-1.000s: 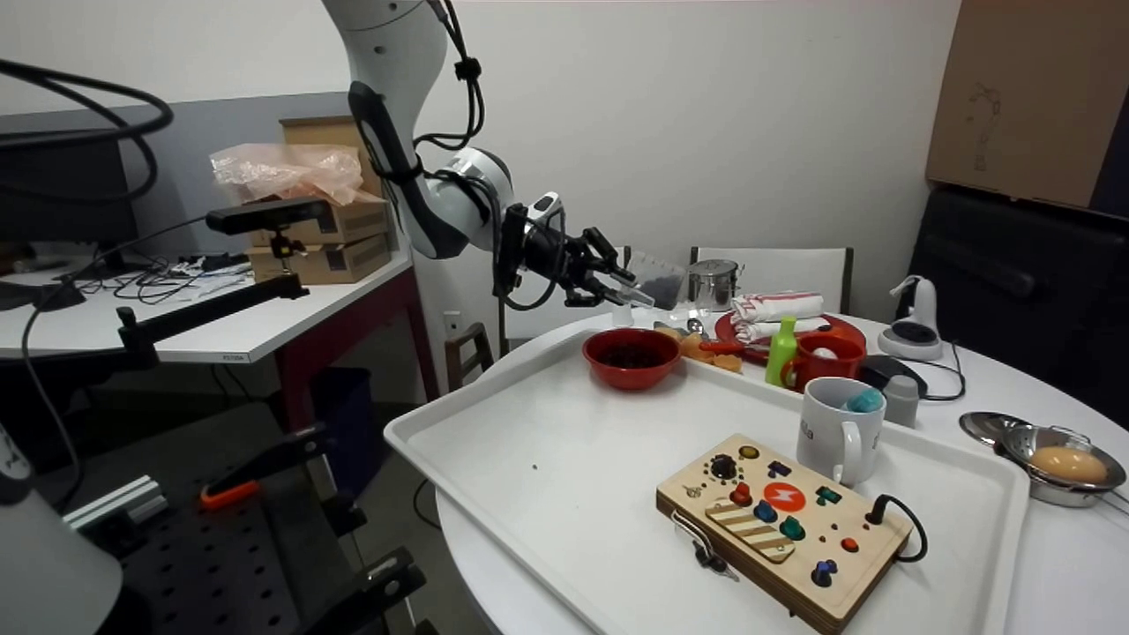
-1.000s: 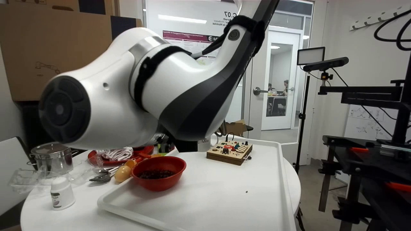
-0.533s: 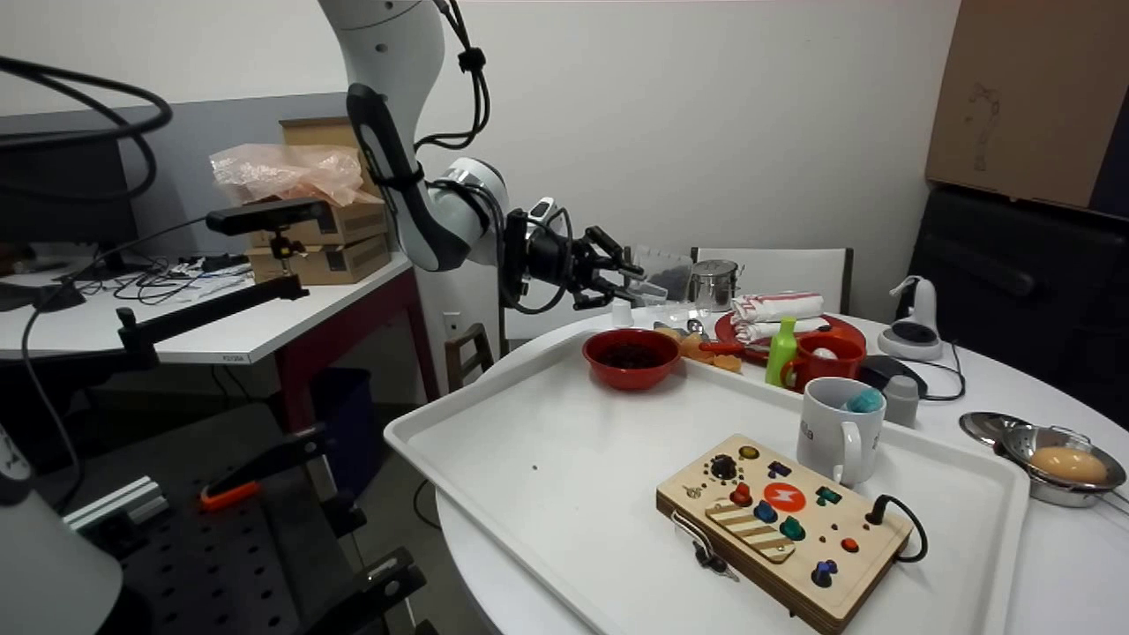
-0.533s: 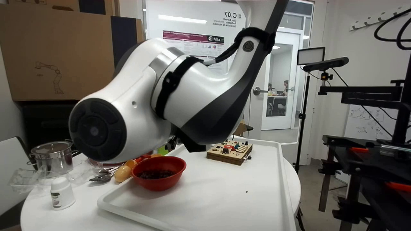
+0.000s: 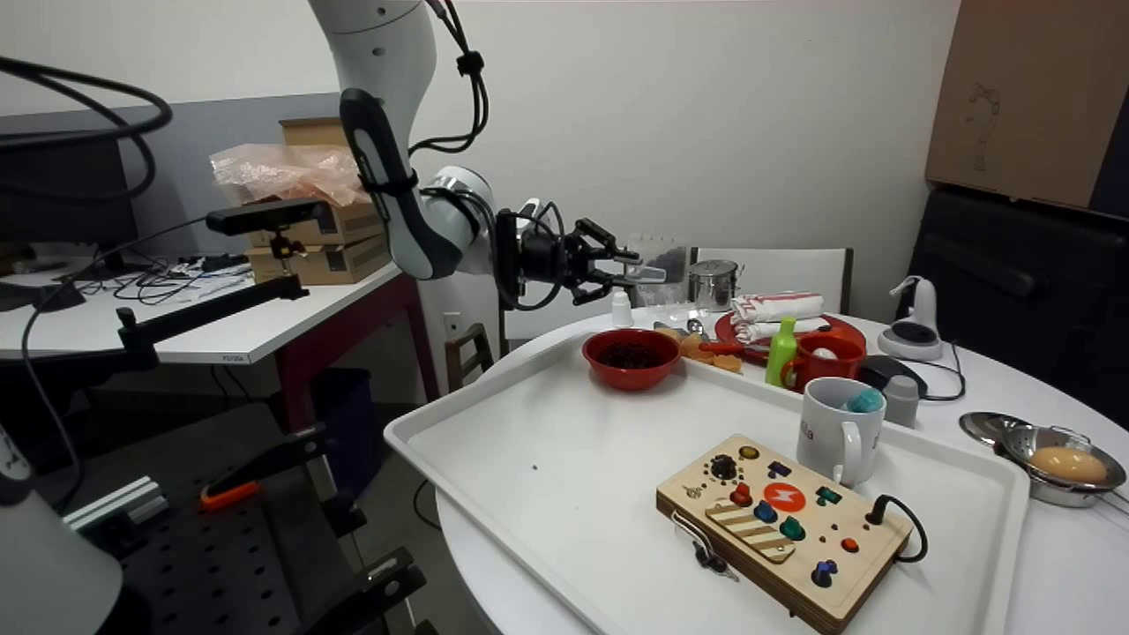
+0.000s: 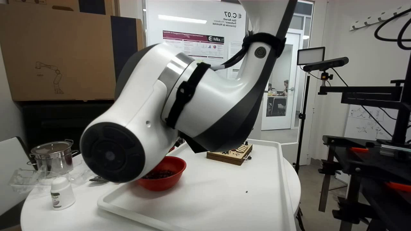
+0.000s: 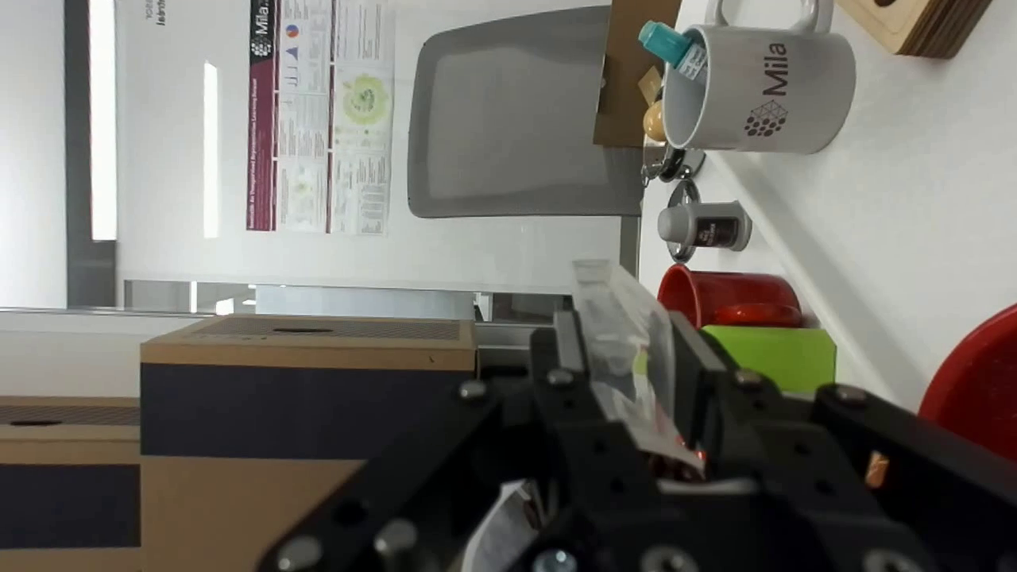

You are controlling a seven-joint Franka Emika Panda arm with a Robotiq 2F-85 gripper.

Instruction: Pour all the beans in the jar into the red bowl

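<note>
The see-through jar (image 5: pixel 672 262) hangs upright beyond and above the red bowl in an exterior view. My gripper (image 5: pixel 633 269) is shut on its clear handle, which also shows between the fingers in the wrist view (image 7: pixel 628 349). A dark grey patch shows through the jar's wall; I cannot tell whether it is beans. The red bowl (image 5: pixel 628 381) stands on the tray's far corner with dark beans inside. It also shows in the other exterior view's picture (image 6: pixel 162 184), and its edge in the wrist view (image 7: pixel 973 389). The arm hides jar and gripper in an exterior view.
The white tray (image 5: pixel 547 520) also carries a wooden control box (image 5: pixel 785 538), a white mug (image 5: pixel 833 432) and one small dark speck (image 5: pixel 534 467). A white bottle (image 6: pixel 62 194), a steel pot (image 6: pixel 54 157), a green bottle (image 5: pixel 781 351) and a red cup (image 5: pixel 833 357) stand beyond it.
The jar was tilted and has turned upright with my gripper. The gripper's fingers have risen slightly, and the arm's wrist has come lower, now covering part of the red bowl in an exterior view.
</note>
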